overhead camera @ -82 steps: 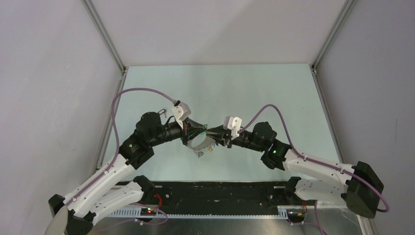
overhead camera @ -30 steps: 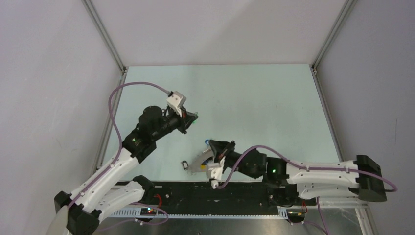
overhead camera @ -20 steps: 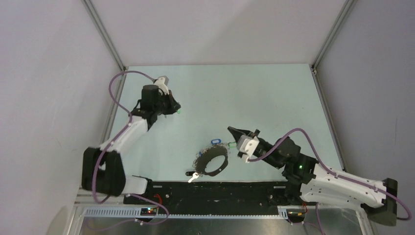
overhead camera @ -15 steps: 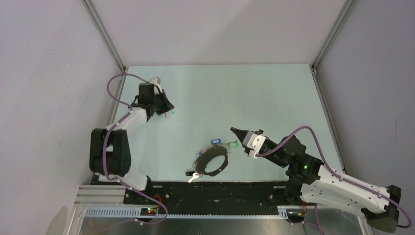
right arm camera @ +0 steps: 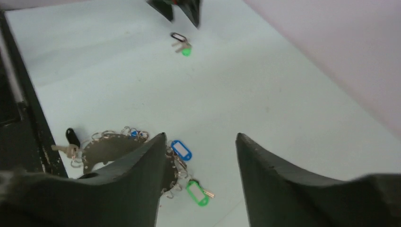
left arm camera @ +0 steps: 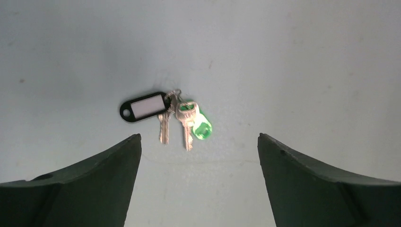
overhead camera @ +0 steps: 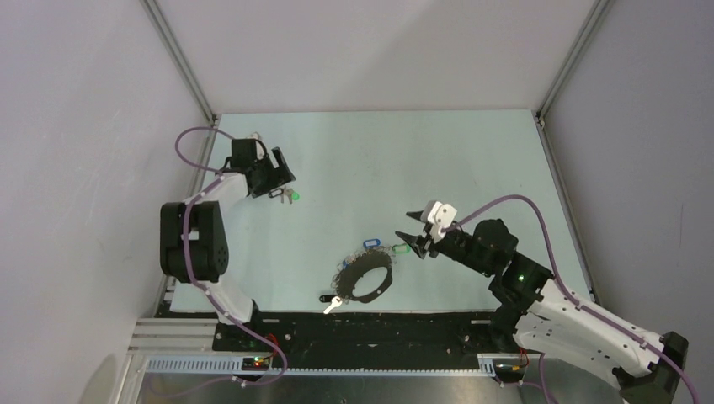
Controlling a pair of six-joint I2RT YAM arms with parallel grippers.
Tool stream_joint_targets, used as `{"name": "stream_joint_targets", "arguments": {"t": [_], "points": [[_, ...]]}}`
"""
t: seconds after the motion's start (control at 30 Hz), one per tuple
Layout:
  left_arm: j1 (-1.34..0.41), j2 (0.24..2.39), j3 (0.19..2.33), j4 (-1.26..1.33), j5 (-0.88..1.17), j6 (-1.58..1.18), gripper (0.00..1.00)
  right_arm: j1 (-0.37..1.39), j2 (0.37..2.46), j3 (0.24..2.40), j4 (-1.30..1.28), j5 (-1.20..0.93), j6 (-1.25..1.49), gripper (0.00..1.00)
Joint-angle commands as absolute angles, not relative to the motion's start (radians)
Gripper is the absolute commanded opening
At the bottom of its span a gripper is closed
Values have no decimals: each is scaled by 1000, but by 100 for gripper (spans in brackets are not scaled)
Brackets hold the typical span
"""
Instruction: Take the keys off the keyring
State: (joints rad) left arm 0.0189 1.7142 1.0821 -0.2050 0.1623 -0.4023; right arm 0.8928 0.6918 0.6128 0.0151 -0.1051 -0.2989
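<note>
The keyring (overhead camera: 367, 279) is a dark perforated loop lying flat near the table's front, also seen in the right wrist view (right arm camera: 108, 144). Small wire rings fringe it. A blue tag (right arm camera: 181, 150), a green tag (right arm camera: 196, 193) and a black-headed key (right arm camera: 71, 137) lie at its rim. A separate bunch of keys (left arm camera: 182, 120), with a black tag and a green head, rests on the table at the far left (overhead camera: 287, 196). My left gripper (left arm camera: 198, 137) hangs open just above that bunch, holding nothing. My right gripper (right arm camera: 201, 135) is open and empty above the green tag, right of the keyring.
The black front rail (overhead camera: 370, 328) runs close in front of the keyring's near side. The left wall's metal frame (overhead camera: 198, 160) stands right beside my folded left arm. Bare pale green table (overhead camera: 438, 160) stretches across the back and right.
Both grippers have opened. The left one carried the small bunch to the far left and let it go onto the table. The right arm moved toward the green tag.
</note>
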Motion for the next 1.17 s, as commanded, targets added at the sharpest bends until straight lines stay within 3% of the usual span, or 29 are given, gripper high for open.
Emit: {"name": "stream_joint_targets", "arguments": {"t": [0.0,0.1,0.2,0.43,0.6,0.77,1.13], "points": [[-24,1468,1040,-211,120,-439,98,800,715,602,41,15,-19,70],[-67,1281,994,-246,60,-503,100,727,722,597,47,343,227,92],[-76,1137,906,-263,61,-553,100,653,695,602,11,354,349,99],[-114,761,726,-266,10,-497,100,333,689,661,-186,4,495,99],[-225,569,671,-267,-192,-422,100,136,747,669,-235,-211,524,99],[-273,516,657,-271,-264,-427,100,111,762,670,-256,-171,498,99],[-287,511,660,-274,-161,-423,100,111,678,634,-299,-11,427,99]]}}
